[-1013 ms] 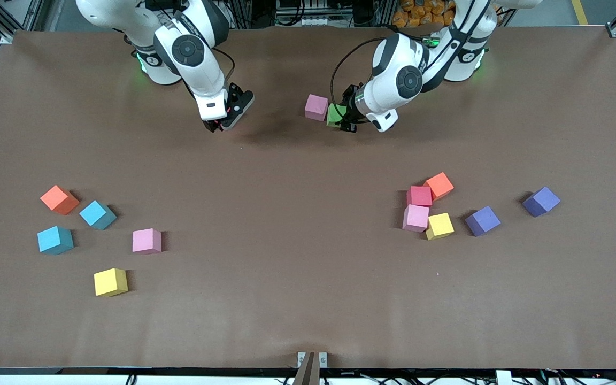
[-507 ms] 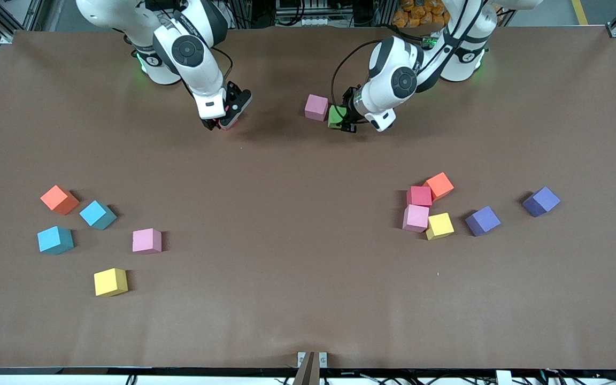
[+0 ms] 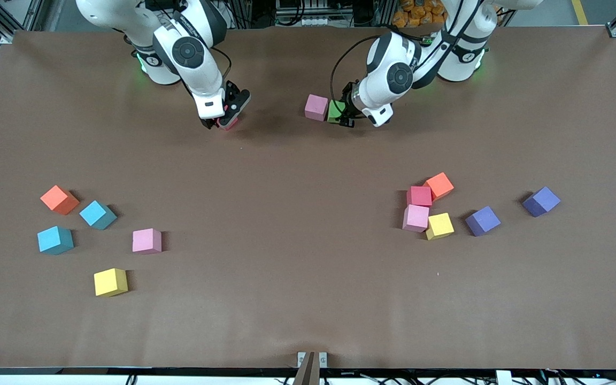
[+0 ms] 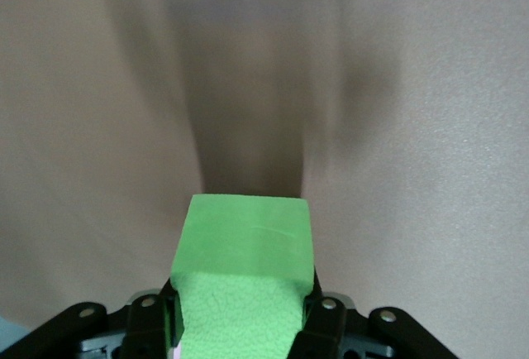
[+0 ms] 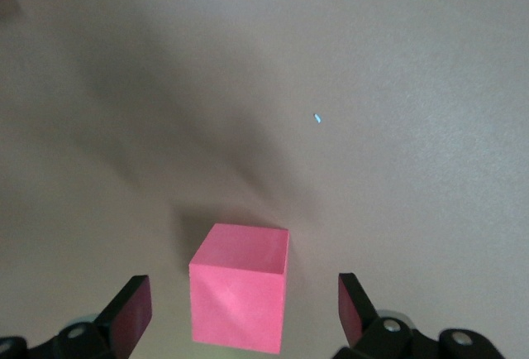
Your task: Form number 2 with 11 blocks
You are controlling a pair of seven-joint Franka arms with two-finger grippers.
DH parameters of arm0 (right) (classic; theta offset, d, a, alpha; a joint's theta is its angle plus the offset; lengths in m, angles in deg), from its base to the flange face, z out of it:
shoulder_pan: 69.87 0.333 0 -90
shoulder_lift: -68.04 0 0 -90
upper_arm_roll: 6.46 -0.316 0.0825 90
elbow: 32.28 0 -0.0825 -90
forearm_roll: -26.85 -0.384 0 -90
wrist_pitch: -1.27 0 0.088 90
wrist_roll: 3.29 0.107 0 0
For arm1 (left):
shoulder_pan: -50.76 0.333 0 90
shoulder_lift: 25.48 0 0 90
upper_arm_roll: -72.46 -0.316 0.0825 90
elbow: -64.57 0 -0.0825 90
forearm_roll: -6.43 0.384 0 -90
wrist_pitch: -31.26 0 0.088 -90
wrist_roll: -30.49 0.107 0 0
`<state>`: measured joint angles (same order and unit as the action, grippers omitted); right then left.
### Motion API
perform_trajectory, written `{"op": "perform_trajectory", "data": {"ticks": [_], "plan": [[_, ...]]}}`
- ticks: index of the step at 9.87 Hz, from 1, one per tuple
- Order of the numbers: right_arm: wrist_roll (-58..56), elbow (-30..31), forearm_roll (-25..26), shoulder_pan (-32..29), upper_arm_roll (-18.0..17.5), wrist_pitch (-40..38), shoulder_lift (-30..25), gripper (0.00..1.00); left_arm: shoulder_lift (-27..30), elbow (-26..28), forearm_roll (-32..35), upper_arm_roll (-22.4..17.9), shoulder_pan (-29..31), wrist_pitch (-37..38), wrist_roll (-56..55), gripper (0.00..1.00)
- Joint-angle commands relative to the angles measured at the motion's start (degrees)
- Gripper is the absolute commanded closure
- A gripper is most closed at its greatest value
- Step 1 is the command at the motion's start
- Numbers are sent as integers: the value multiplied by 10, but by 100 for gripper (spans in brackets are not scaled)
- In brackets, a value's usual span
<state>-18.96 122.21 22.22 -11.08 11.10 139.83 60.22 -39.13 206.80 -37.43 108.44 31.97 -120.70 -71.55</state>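
Beside pink block [image 3: 316, 107], left gripper [image 3: 341, 113] moved green block [image 3: 335, 111] closer

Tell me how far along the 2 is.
Barely started. One pink block lies placed by the bases. The left claw is shut on the green block right beside it. The right claw is open around a red block. The other blocks remain scattered toward both table ends.

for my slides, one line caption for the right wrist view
Right gripper open, fingers either side of a red block on the table.
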Motion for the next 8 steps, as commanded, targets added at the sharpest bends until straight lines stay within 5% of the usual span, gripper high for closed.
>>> {"op": "perform_trajectory", "data": {"ticks": [1,8], "plan": [[-2,25,4,-4,-2,1,-16,0,16,13,-14,6,-2,-9,-5,100],[8,31,3,-3,-3,36,37,0,-1,10,-14,6,-8,-10,-6,100]]}}
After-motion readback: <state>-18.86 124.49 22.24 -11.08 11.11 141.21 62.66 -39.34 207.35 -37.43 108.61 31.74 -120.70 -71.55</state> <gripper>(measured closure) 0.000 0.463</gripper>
